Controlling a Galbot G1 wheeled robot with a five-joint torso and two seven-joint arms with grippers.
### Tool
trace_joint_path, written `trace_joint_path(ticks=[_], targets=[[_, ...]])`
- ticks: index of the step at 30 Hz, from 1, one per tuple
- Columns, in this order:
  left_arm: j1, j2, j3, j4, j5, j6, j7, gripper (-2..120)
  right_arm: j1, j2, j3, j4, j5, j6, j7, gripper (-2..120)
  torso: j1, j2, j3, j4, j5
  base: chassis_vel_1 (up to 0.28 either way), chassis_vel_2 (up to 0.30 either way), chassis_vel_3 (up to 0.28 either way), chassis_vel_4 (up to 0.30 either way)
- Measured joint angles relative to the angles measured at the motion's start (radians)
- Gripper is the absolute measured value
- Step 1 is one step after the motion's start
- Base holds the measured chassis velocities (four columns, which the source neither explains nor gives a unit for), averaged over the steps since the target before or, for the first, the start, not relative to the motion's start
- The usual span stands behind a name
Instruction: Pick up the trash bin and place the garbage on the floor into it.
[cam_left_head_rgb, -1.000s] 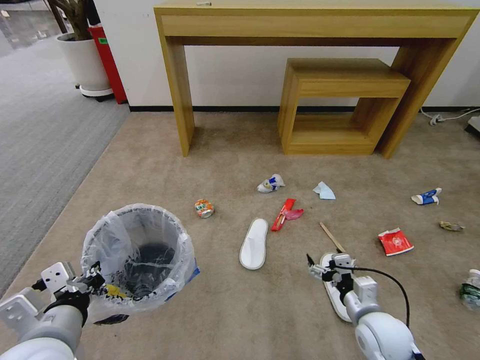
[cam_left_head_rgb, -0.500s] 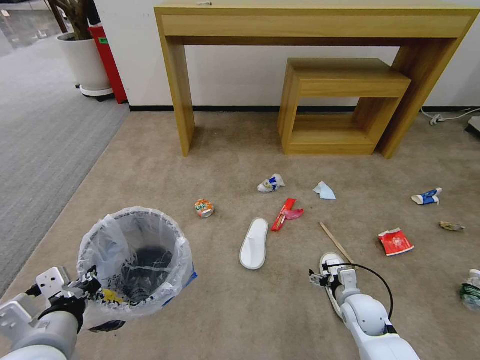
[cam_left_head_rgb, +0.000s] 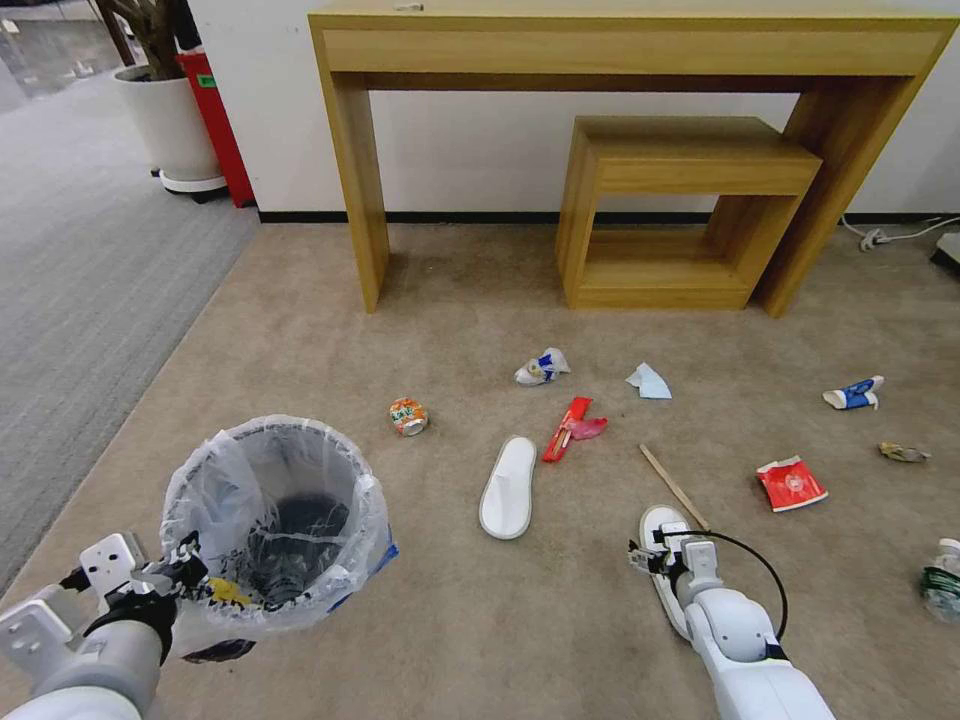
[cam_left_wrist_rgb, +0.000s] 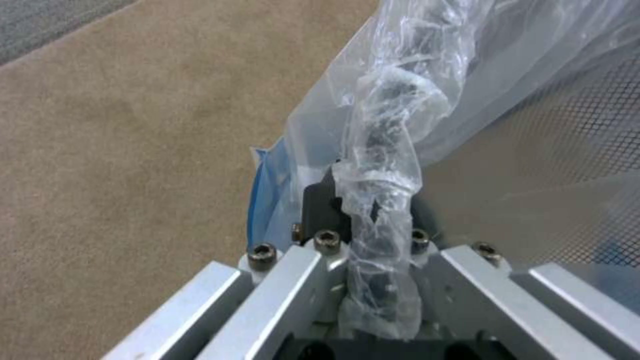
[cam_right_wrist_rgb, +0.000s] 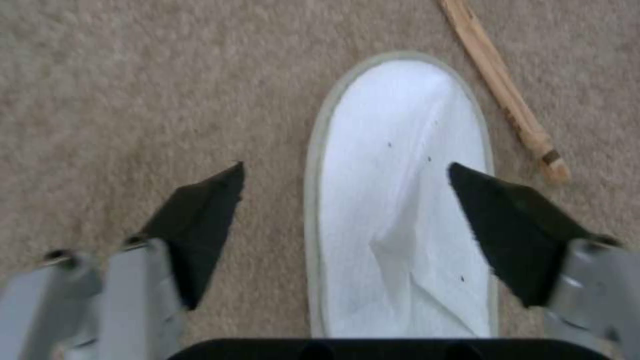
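Observation:
The trash bin (cam_left_head_rgb: 275, 520), lined with a translucent bag with a blue edge, hangs at the near left. My left gripper (cam_left_head_rgb: 185, 580) is shut on its rim and bag (cam_left_wrist_rgb: 377, 200). My right gripper (cam_left_head_rgb: 655, 555) is open and low over a white slipper (cam_left_head_rgb: 655, 525). In the right wrist view its black fingertips (cam_right_wrist_rgb: 213, 195) straddle the slipper's (cam_right_wrist_rgb: 400, 200) toe, beside a wooden stick (cam_right_wrist_rgb: 500, 85). More garbage lies on the beige floor (cam_left_head_rgb: 450, 610): a second slipper (cam_left_head_rgb: 508, 487), a crushed can (cam_left_head_rgb: 408, 416), a red wrapper (cam_left_head_rgb: 568, 428), a red packet (cam_left_head_rgb: 790, 483), a blue cup (cam_left_head_rgb: 853, 394) and a bottle (cam_left_head_rgb: 940, 580).
A tall wooden desk (cam_left_head_rgb: 620, 40) with a lower wooden table (cam_left_head_rgb: 680, 160) under it stands against the far wall. A potted plant (cam_left_head_rgb: 170, 120) and grey ribbed carpet (cam_left_head_rgb: 80, 280) are at the left. A cable (cam_left_head_rgb: 890, 235) runs along the right wall.
My right arm has dropped lower and drawn back slightly over the near slipper. The bin in my left gripper has sunk a little.

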Motion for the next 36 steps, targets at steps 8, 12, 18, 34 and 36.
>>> trace_joint_path(ticks=[8, 12, 18, 34, 36], targets=[[0.003, 0.004, -0.009, 0.005, -0.009, -0.004, 0.001, 1, 0.015, -0.002, 0.012, -0.038, -0.029, -0.046, 0.015, 55, 0.000, 0.000, 0.000, 0.0000, 0.0000, 0.000, 0.000, 0.000, 0.000], [0.003, 0.003, -0.007, 0.005, -0.009, -0.004, 0.002, 1, 0.022, -0.007, 0.018, -0.063, -0.032, -0.036, 0.014, 55, 0.000, 0.000, 0.000, -0.0001, 0.0000, 0.000, 0.000, 0.000, 0.000], [0.003, 0.003, -0.007, 0.005, -0.007, -0.004, 0.002, 1, 0.029, -0.009, 0.020, -0.078, -0.036, -0.029, 0.013, 43, 0.000, 0.000, 0.000, -0.0001, 0.0000, 0.000, 0.000, 0.000, 0.000], [0.002, 0.002, -0.006, 0.005, 0.000, -0.004, 0.002, 1, 0.041, -0.015, 0.015, -0.110, -0.050, 0.005, 0.021, 0, 0.000, 0.000, 0.000, 0.0000, 0.0000, 0.000, 0.000, 0.000, 0.000], [-0.001, 0.002, -0.006, 0.007, 0.001, -0.004, 0.002, 1, 0.041, -0.016, 0.013, -0.116, -0.054, 0.014, 0.026, 0, 0.000, 0.000, 0.000, 0.0000, 0.0001, 0.000, 0.000, 0.000, 0.000]])
